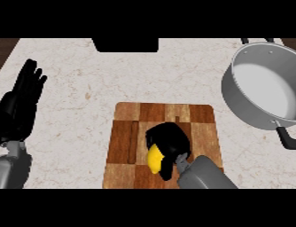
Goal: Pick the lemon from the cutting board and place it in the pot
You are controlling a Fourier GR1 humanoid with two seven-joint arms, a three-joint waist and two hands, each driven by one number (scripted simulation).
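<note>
Lemon (154,160) sits gripped by right robot hand (168,141) over cutting board (126,133).

My counter, apart from the job

A pale, speckled marble countertop (79,84) spreads before me; a black rectangular block (125,45) sits at its far edge.

Grey forearms end in a black left hand (16,106) and right hand (169,141).

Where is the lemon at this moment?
In the head view the lemon lies on the cutting board, low and near the middle, under the right hand, whose fingers curl round it. The pot stands apart at the upper right.
</note>
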